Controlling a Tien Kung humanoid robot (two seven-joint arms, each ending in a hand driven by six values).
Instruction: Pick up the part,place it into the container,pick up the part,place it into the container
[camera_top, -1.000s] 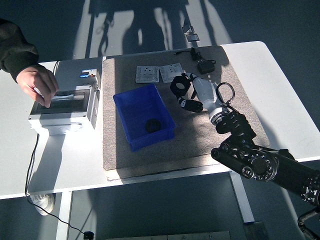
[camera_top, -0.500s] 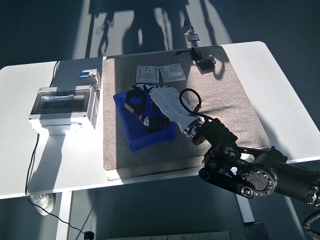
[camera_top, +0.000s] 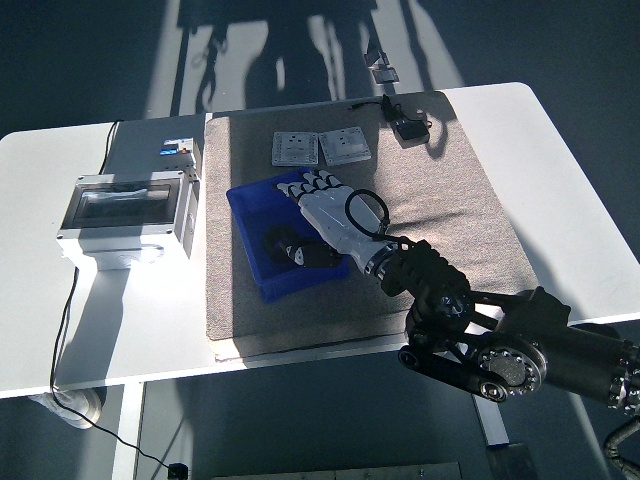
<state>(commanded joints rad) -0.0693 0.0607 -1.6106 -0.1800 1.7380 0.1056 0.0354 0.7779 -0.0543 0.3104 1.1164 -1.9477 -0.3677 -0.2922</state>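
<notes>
Right arm: enters from 4 o'clock, black jointed links low right, forearm angled up toward 10 o'clock over the grey mat (camera_top: 450, 205).
Right hand (camera_top: 325, 212): white, palm down, stretched flat over the blue container (camera_top: 250, 240), wrist at the bin's 4 o'clock corner.
Fingers (camera_top: 306, 184): extended and side by side, tips at the bin's far rim toward 12 o'clock; nothing gripped that can be seen.
Thumb: tucked under at 8 o'clock of the palm, close above the dark parts; contact cannot be told.
Parts (camera_top: 285, 243): black pieces lying inside the bin, partly hidden beneath the hand; number unclear.
Blue container: open rectangular bin on the mat's left half, turned slightly counterclockwise.
Switch plates (camera_top: 321, 148): two grey square panels side by side on the mat at 12 o'clock of the bin, apart from it.
Black adapter (camera_top: 412, 130): on the mat's far right, at 1 o'clock of the hand, cable trailing.
Electrical box (camera_top: 125, 215): white enclosure with clear lid on the desk (camera_top: 560, 170), at 9 o'clock of the bin, off the mat.
</notes>
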